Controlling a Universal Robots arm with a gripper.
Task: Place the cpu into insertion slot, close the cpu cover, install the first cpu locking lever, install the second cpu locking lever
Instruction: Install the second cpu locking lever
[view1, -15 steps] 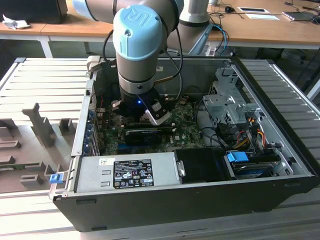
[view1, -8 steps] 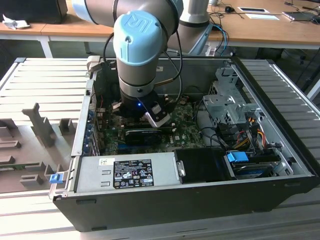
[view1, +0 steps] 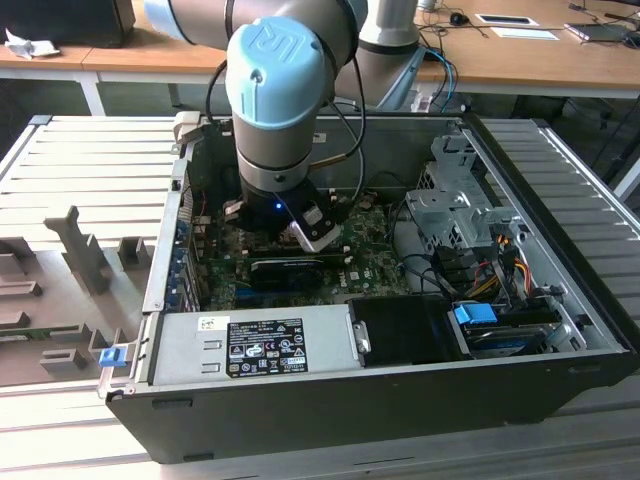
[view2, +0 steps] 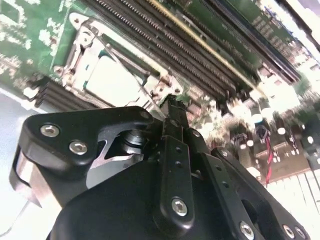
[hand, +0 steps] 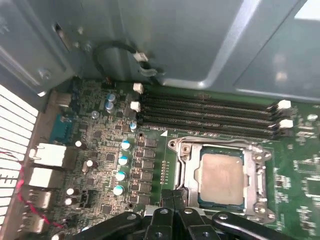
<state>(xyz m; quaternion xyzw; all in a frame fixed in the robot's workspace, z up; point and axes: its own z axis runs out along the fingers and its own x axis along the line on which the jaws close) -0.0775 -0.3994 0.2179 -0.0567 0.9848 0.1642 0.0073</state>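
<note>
The gripper (hand: 172, 197) hangs low over the green motherboard (hand: 105, 160) inside the open computer case (view1: 330, 420), its black fingers (hand: 176, 200) pressed together with nothing visible between them. In the first wrist view, the fingertips sit just beside the edge of the insertion slot (hand: 186, 155), close to one corner of its metal rim.

The cpu (hand: 220, 175) lies flat inside that slot, its pale silver-beige face showing through the cut-out of the cpu cover (hand: 260, 172), which rests down around the chip as a silver-grey frame. The chip is near the fingertips but apart from them. In the second wrist view, the same chip (view2: 107, 82) appears just beyond the closed fingertips (view2: 172, 107), with the cover frame (view2: 80, 45) around it; whether the tips touch the frame there I cannot tell.

Four long memory slots (hand: 210, 117) run along the far side of the socket from the gripper.

In the exterior view, the arm's blue-capped wrist (view1: 280, 70) stands above the motherboard (view1: 375, 255), and the gripper (view1: 318, 232) reaches down above a black graphics card (view1: 290, 268).
</note>
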